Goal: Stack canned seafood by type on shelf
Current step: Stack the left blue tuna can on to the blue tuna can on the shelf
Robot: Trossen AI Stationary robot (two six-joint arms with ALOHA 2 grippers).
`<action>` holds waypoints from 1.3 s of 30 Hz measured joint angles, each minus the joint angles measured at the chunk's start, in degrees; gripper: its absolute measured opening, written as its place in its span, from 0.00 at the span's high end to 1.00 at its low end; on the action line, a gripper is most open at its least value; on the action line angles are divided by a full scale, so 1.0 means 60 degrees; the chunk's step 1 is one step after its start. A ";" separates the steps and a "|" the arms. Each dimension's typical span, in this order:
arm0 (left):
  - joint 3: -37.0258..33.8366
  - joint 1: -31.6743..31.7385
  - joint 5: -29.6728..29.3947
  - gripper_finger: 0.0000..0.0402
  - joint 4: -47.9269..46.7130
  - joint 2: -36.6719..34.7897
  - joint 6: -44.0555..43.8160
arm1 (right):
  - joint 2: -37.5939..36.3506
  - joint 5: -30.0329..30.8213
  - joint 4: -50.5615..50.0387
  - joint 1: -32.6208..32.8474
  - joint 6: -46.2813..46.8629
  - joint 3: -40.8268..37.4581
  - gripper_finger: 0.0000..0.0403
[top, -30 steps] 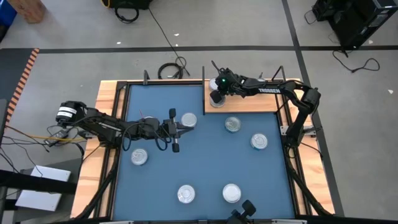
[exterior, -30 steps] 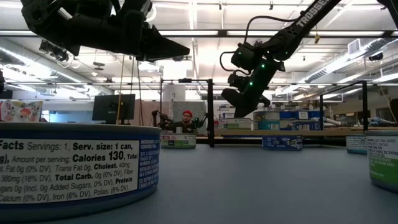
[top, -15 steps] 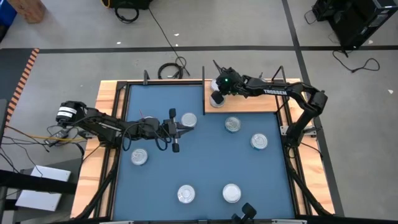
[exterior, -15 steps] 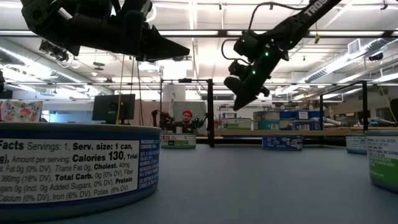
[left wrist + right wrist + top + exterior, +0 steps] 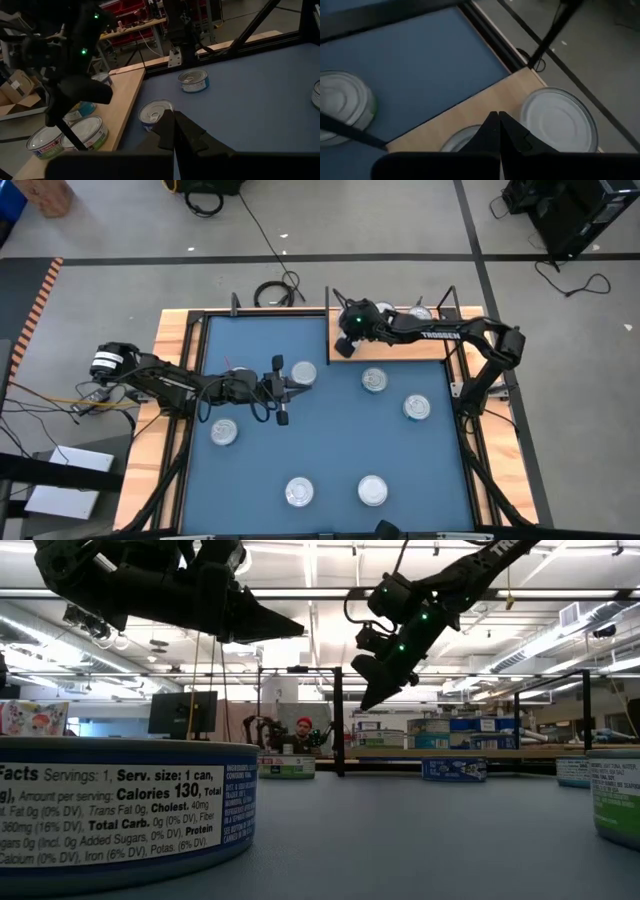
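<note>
The shelf [image 5: 400, 348] is a light wooden board at the far right of the blue mat [image 5: 330, 440]. Several tins stand on it, seen in the left wrist view [image 5: 90, 131] [image 5: 44, 142] and the right wrist view [image 5: 560, 120]. Several more tins sit on their bases on the mat [image 5: 375, 380] [image 5: 417, 408] [image 5: 224, 432]. My right gripper [image 5: 342, 343] [image 5: 362, 700] hangs shut and empty above the shelf's left end. My left gripper [image 5: 288, 377] [image 5: 174, 117] is shut and hovers well above the mat, just short of a tin [image 5: 303, 373].
A black frame [image 5: 200, 380] rims the mat, with posts at the far edge [image 5: 338, 720]. Two more tins lie near the front edge [image 5: 299, 492] [image 5: 372, 491]. One tin stands close before the low camera [image 5: 120, 805]. A person [image 5: 302, 730] is in the room behind.
My right gripper has risen above the shelf's left end, shifted a little toward the table's left edge and rolled about its own axis, staying shut. The tins have not moved.
</note>
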 joint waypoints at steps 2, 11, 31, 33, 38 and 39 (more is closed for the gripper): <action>0.0011 0.0001 0.0001 0.99 0.0007 0.0000 -0.0001 | 0.0000 0.0008 0.0164 0.0155 -0.0198 0.0002 1.00; 0.0033 0.0000 0.0051 0.99 -0.0135 0.0000 -0.0004 | -0.0178 0.0827 0.0510 0.0601 -0.0374 -0.0154 1.00; 0.0047 0.0001 0.0047 0.99 -0.0311 0.0000 -0.0423 | -0.4242 0.1486 0.1826 0.2743 0.1312 -0.4366 1.00; 0.0047 -0.0002 0.0047 0.99 -0.0364 0.0000 -0.0425 | -0.4380 0.1542 0.1543 0.3262 0.1621 -0.4437 1.00; 0.0047 -0.0021 0.0047 0.99 -0.0554 0.0000 -0.0463 | -0.4386 0.1528 0.1420 0.4520 0.2166 -0.4441 1.00; 0.0047 -0.0048 0.0045 0.99 -0.0631 0.0000 -0.0463 | -0.4386 0.1534 0.1420 0.4737 0.2292 -0.4441 1.00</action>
